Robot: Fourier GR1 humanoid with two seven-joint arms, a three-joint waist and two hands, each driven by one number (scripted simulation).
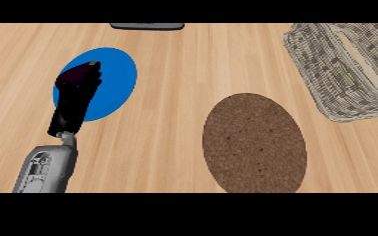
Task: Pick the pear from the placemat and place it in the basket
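My left hand point(77, 91) reaches in from the lower left and lies over the blue oval placemat point(117, 80). Its fingers curl at the far end round the pear point(92, 63), whose dark purple-red body shows beside them, with a small yellowish tip. The woven wicker basket point(325, 65) stands at the right edge of the counter, far from the hand. My right hand shows nowhere.
A brown round woven mat point(255, 142) lies at centre right, between the blue placemat and the basket. A dark flat object point(147, 26) sits at the far edge of the wooden counter.
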